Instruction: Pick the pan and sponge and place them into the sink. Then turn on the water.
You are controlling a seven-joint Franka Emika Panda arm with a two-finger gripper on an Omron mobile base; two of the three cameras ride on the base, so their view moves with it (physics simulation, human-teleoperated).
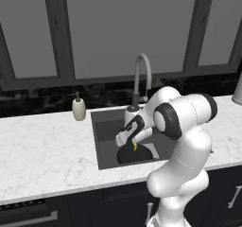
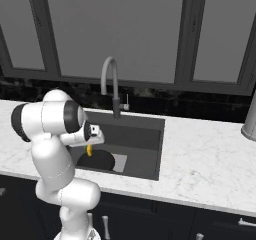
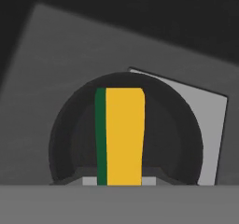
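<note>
Along the left of the marble counter (image 1: pixel 42 145), a small soap dispenser (image 1: pixel 79 107) is standing just beside the sink's (image 1: pixel 105 122) rim, taking no part in the job. Moving right, the sink itself is lying dark and dry-looking under the tall faucet (image 1: pixel 142 74); no blue stream is showing, so the water is not running. The pan (image 1: pixel 133 155) is already sitting on the basin floor, partly covering the pale drain plate (image 2: pixel 120 163), so that part of the task looks done.

Over the pan, the arm is reaching down into the basin, and the gripper (image 1: pixel 133 146) is hanging just above the pan. Its jaws are pinching the sponge (image 3: pixel 120 136), which is showing in the hand view as a yellow slab with a green strip along its left side, pointing straight down at the pan's middle. The sponge is inside the sink's outline but looks held clear of the pan, though whether its far end is touching the black surface cannot be told.

Farther right, the counter is running on to a grey vessel (image 2: pixel 250 120) at the frame's edge.

By my reading, the sponge is about to be let go, and then only the faucet is waiting to be turned on.
</note>
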